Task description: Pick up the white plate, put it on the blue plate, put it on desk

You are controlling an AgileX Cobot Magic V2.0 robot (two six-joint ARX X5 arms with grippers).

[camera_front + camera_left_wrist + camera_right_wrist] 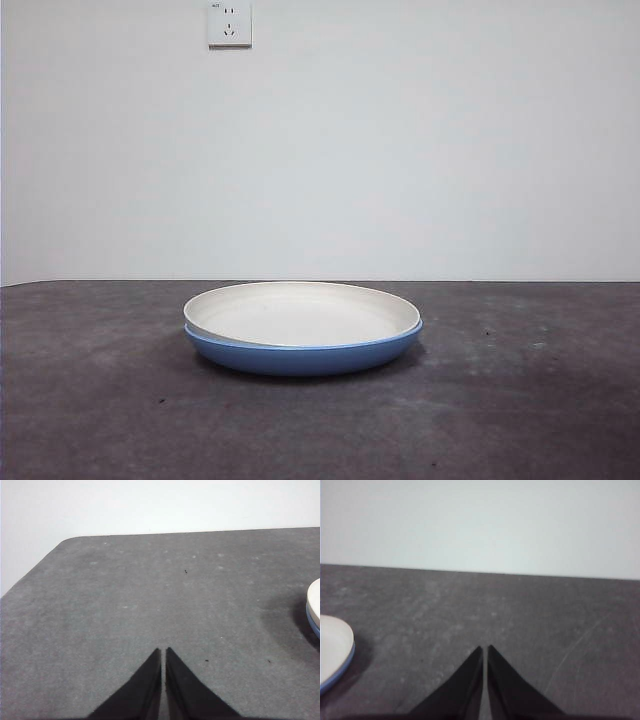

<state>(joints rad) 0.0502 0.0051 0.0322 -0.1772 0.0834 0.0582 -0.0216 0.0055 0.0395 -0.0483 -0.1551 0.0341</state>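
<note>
The white plate [302, 312] lies inside the blue plate [300, 354], slightly tilted, on the desk [100, 400] at the middle of the front view. An edge of the stacked plates shows in the left wrist view [314, 602] and in the right wrist view [334, 652]. My left gripper [163, 650] is shut and empty over bare desk, away from the plates. My right gripper [484, 647] is shut and empty over bare desk on the plates' other side. Neither gripper shows in the front view.
A white wall with a power socket [229, 23] stands behind the desk. The desk's rounded far corner [70, 540] shows in the left wrist view. Bare desk surface lies on both sides of the plates.
</note>
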